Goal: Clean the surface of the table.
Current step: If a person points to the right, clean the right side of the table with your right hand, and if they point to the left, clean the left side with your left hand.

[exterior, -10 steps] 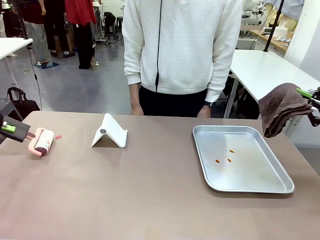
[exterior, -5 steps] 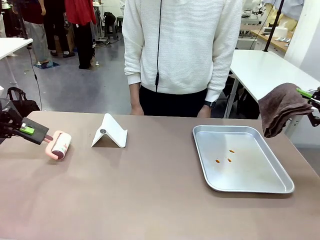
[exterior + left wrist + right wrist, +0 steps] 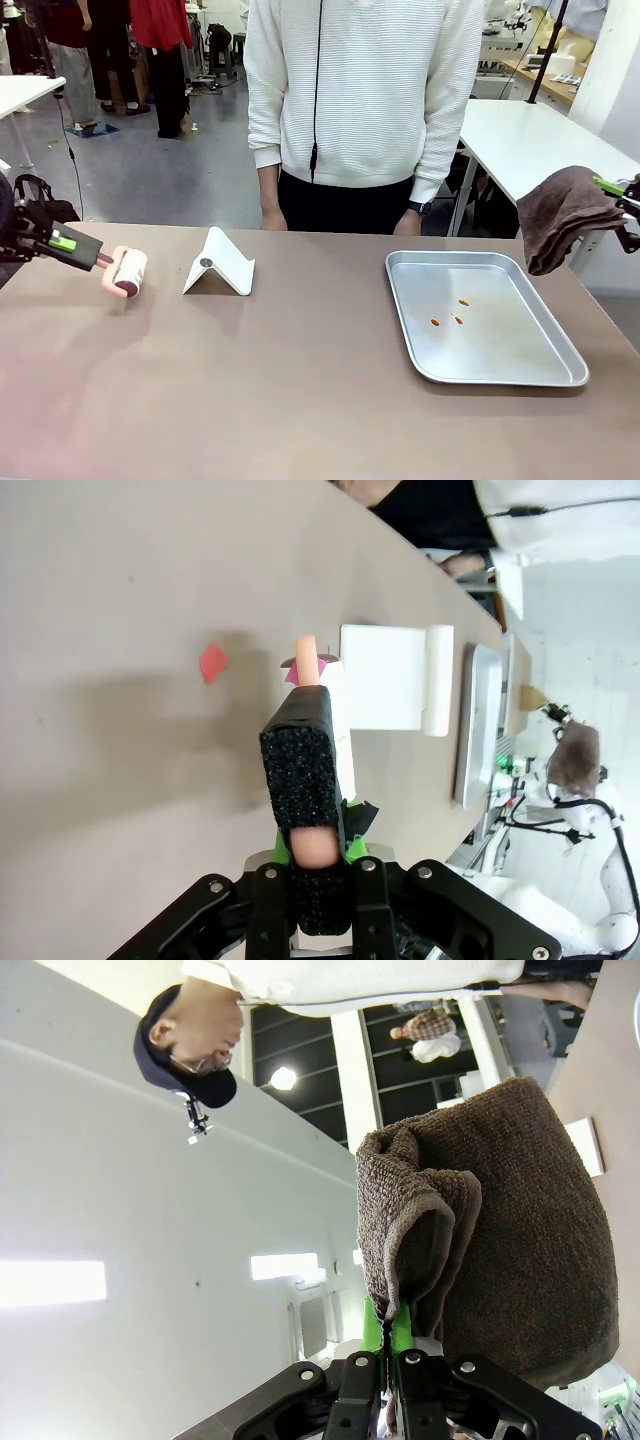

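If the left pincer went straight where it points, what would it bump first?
Probably the table top: the left pincer slants down toward it, though depth is unclear.

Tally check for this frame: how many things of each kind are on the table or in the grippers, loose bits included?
lint roller: 1, held by the left gripper
brown towel: 1, held by the right gripper
white stand: 1
silver tray: 1
orange bits in the tray: 3
red scrap on the table: 1
Total: 8
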Action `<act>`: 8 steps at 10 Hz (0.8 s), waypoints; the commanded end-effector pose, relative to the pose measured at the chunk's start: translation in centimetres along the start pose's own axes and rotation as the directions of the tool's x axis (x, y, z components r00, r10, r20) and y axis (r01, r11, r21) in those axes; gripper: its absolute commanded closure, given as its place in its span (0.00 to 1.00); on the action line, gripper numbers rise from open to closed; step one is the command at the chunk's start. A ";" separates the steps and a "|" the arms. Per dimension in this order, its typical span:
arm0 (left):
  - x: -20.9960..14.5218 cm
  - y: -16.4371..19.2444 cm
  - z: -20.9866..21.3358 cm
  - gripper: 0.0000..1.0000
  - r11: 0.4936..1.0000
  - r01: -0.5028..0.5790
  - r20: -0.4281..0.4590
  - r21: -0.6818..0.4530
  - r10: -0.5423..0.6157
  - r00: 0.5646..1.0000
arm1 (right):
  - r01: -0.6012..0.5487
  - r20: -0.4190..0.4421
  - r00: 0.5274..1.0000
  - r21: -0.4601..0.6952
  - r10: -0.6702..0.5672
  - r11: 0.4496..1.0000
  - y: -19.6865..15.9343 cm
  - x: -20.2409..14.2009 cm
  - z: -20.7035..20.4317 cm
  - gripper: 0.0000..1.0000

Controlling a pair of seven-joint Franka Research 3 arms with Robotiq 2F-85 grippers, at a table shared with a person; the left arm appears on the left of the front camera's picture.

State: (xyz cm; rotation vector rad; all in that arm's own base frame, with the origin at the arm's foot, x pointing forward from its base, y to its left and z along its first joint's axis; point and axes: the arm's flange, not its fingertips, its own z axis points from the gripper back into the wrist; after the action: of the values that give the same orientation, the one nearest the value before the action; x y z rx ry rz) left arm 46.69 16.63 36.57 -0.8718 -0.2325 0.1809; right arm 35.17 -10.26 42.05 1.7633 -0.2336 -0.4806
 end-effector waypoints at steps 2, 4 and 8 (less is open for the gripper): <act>3.0 1.6 3.3 0.79 0.994 -0.055 0.056 -0.090 0.061 0.997 | -0.012 -0.011 1.000 0.014 0.012 1.000 0.2 -0.1 0.1 1.00; 6.9 6.1 7.1 0.79 0.967 -0.183 0.042 -0.177 0.193 0.980 | -0.012 -0.011 1.000 0.014 0.012 1.000 0.2 -0.1 0.1 1.00; 8.4 13.6 12.7 0.79 0.899 -0.182 -0.010 -0.399 0.194 0.981 | -0.012 -0.011 1.000 0.014 0.012 1.000 0.2 -0.1 0.1 1.00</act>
State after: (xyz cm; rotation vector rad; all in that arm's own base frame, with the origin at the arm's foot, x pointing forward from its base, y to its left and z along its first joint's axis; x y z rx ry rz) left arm 49.34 36.10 34.03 -1.1866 -0.2159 0.3847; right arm 35.17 -10.25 42.04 1.7635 -0.2329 -0.4802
